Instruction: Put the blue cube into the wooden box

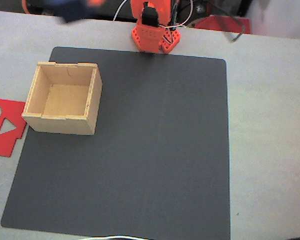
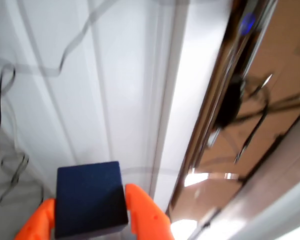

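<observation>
The end effector (image 2: 90,220) grips the cube (image 2: 91,198) between its orange fingers (image 2: 142,210), aimed off at a wall in the wrist view. The box (image 1: 65,97) sits empty by the counter's left edge. Carrying step, I'd say: next swing over the box, lower, release.

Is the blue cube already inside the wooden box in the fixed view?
No: the wooden box holds nothing, and the wrist view shows the blue cube clamped between the orange fingers of the tool.
</observation>
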You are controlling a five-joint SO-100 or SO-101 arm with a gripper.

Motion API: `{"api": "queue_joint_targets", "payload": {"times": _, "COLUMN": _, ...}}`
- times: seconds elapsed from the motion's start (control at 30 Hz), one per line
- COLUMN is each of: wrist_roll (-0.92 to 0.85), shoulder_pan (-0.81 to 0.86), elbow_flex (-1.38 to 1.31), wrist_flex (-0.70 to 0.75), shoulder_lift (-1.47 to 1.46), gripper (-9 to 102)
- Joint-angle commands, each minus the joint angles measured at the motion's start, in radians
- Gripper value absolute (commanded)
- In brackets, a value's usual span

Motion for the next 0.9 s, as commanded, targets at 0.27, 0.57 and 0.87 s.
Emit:
{"api": "queue_joint_targets", "payload": {"times": 0.27, "wrist_roll": 0.026, "shoulder_pan": 0.249, "elbow_flex": 0.857, "wrist_flex": -0.014, "shoulder_lift": 0.348, "gripper": 0}}
{"api": "queue_joint_targets", "payload": {"times": 0.57, "wrist_roll": -0.008, "shoulder_pan": 0.218, "elbow_flex": 1.789, "wrist_flex": -0.451, "shoulder_lift": 0.893, "gripper": 0}}
{"api": "queue_joint_targets", "payload": {"times": 0.87, "wrist_roll": 0.020, "shoulder_pan": 0.272, "elbow_flex": 1.959, "wrist_flex": -0.555, "shoulder_lift": 0.931, "gripper": 0}}
